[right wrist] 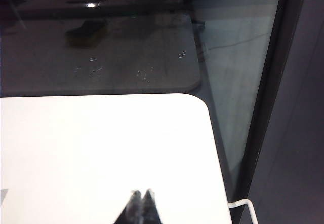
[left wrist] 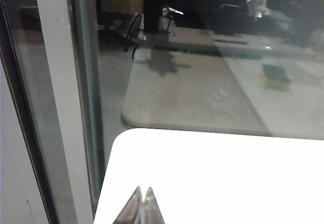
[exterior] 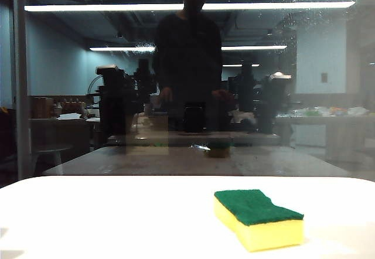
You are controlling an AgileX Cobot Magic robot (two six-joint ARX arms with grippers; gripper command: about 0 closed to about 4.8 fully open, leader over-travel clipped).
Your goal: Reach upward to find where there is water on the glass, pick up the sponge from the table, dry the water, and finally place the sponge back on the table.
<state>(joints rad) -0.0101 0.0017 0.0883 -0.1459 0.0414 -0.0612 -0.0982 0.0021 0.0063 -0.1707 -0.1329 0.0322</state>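
**Both grippers closed and empty above the table; sponge lying apart from them**

Nearest, the left gripper point(left wrist: 144, 196) is showing in its wrist view as two fingertips pressed together, gripping nothing, and it is hovering over the white table point(left wrist: 212, 173) near a rounded corner beside the grey frame strip point(left wrist: 61, 97). The right gripper point(right wrist: 141, 196) is likewise showing its fingertips meeting, holding nothing, above the table's opposite rounded corner. Neither gripper is appearing in the exterior view.

Further out, the sponge point(exterior: 258, 218) is resting flat on the table, green scouring side up and yellow foam below, right of the middle in the exterior view. It is sitting well apart from both pairs of fingers; neither wrist view is taking in the sponge itself, only its dim mirrored image.

Beyond the table edge, the glass point(exterior: 70, 95) is standing upright, reflecting a dark figure and ceiling light strips. Fine whitish speckles of water point(exterior: 313, 10) are spreading across the pane's upper right area, high above the sponge.
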